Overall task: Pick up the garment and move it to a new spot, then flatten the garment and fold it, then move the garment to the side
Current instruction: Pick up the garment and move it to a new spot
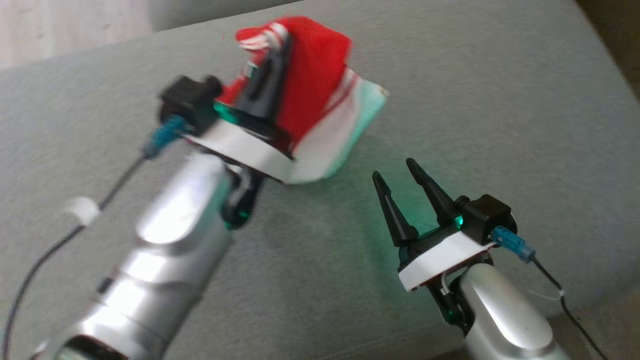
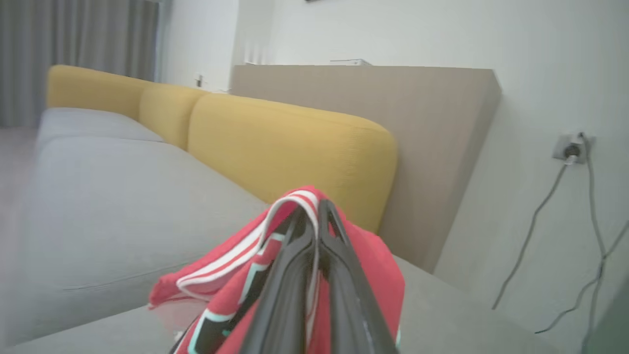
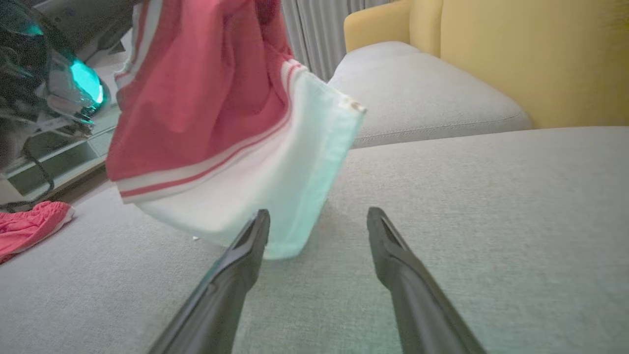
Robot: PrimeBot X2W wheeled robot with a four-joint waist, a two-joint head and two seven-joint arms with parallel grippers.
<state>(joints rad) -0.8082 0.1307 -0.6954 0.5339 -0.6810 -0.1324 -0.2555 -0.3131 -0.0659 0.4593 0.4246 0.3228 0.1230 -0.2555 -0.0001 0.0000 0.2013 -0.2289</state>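
Observation:
The garment (image 1: 320, 85) is red with white stripes and a pale white-green panel. It hangs lifted above the grey sofa seat (image 1: 500, 100), draped over my left gripper (image 1: 282, 37), which is shut on its bunched top edge. In the left wrist view the two dark fingers (image 2: 295, 275) press together with red cloth (image 2: 216, 275) spilling around them. My right gripper (image 1: 395, 170) stands open low over the seat, right of the garment and apart from it. In the right wrist view the garment (image 3: 206, 113) hangs up and left of the open fingers (image 3: 245, 255).
Yellow back cushions (image 2: 290, 142) line the sofa's far side. A beige panel (image 2: 393, 103) and a wall socket with cables (image 2: 570, 147) stand beyond. Another red cloth (image 3: 29, 226) lies on the seat at the left in the right wrist view.

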